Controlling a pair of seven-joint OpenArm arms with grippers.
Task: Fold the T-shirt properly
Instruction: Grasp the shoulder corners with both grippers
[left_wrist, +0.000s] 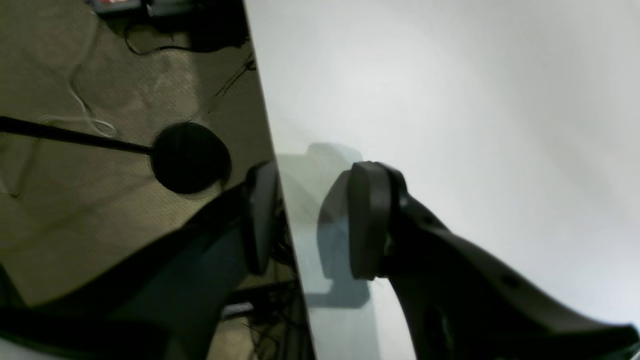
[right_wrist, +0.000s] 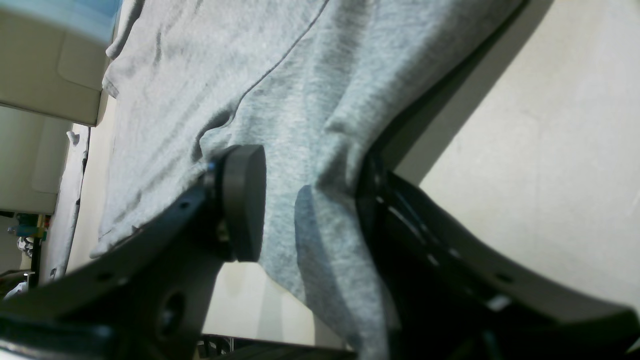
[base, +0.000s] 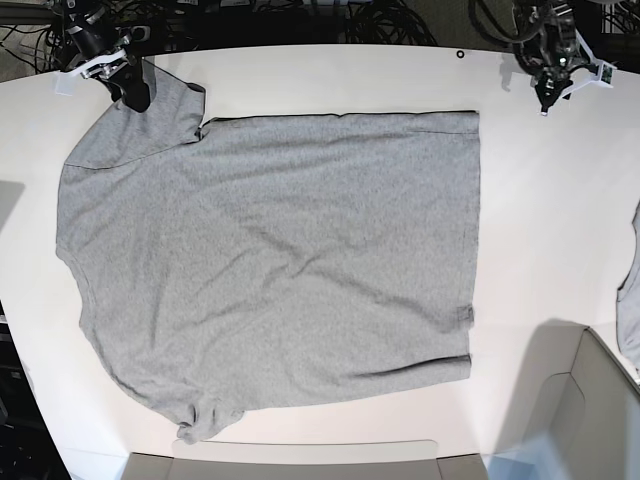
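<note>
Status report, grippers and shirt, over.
Left gripper open at table edge. Right gripper jaws open astride T-shirt sleeve. Shirt flat, unfolded. Nothing blocking.

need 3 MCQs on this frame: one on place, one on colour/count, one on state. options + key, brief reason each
1. Where is the right gripper?
A. Over the hem
B. At the sleeve by the table's far corner
C. Off the table

2. What colour is the T-shirt?
A. Heather grey
B. Navy
C. White with stripes

3. How does the left gripper stand?
A. Shut on the T-shirt
B. Shut on nothing
C. Open, holding nothing

Key:
1 B: in the base view it sits at the sleeve in the far corner, and the right wrist view shows grey cloth between its open fingers.
2 A: the spread cloth is mottled grey in the base and right wrist views.
3 C: the left wrist view shows its fingers apart at the edge of the white table, with no cloth between them.
</note>
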